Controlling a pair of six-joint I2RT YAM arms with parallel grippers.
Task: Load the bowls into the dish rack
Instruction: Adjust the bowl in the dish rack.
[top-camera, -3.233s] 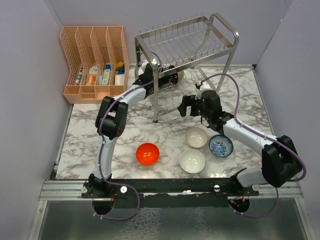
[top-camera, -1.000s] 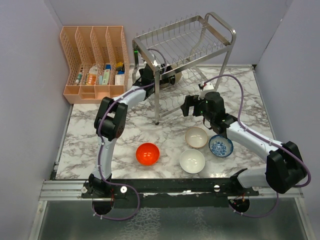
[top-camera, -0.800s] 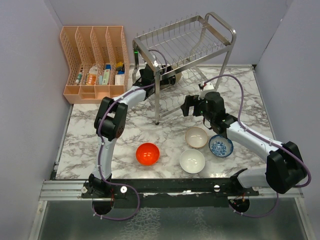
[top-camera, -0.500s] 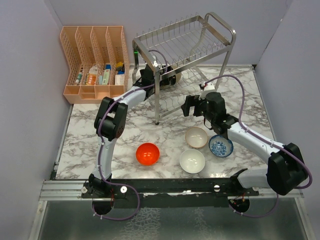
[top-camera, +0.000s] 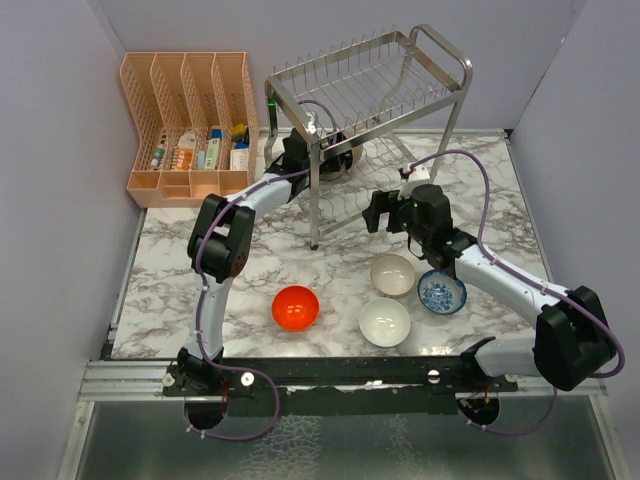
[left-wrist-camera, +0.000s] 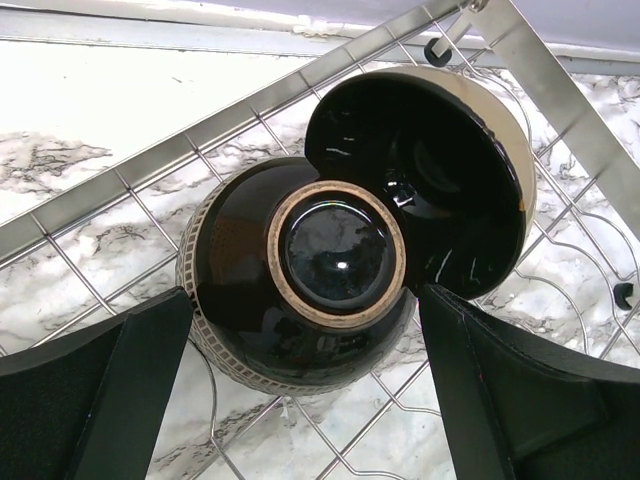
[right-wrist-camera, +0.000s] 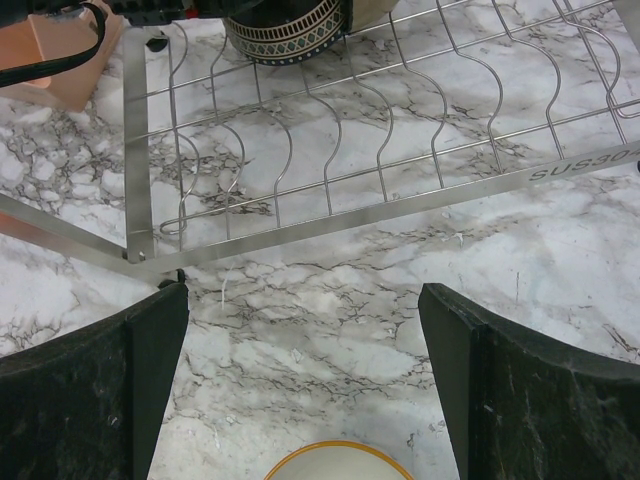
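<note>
The steel dish rack (top-camera: 372, 72) stands at the back. My left gripper (top-camera: 322, 158) reaches into its lower tier. It is open, with its fingers on either side of the dark brown bowl (left-wrist-camera: 300, 330). That bowl lies on the wire grid (left-wrist-camera: 120, 178) with its foot ring facing the camera. A second dark-inside, tan-outside bowl (left-wrist-camera: 450, 190) leans behind it. My right gripper (top-camera: 378, 212) is open and empty over the marble, in front of the rack's lower bar (right-wrist-camera: 340, 215). The red bowl (top-camera: 295, 307), beige-pink bowl (top-camera: 393, 274), white bowl (top-camera: 385, 322) and blue-patterned bowl (top-camera: 441, 291) sit on the table.
A peach slotted organiser (top-camera: 190, 120) with small bottles stands at the back left. The rack's front leg (top-camera: 313, 205) stands between the two arms. The beige-pink bowl's rim (right-wrist-camera: 325, 462) lies just below my right gripper (right-wrist-camera: 303, 290). Purple walls close in left, right and back.
Since about three seconds ago the rack has shifted slightly to the left and my left gripper sits a little deeper in it. Over the last second almost nothing has moved.
</note>
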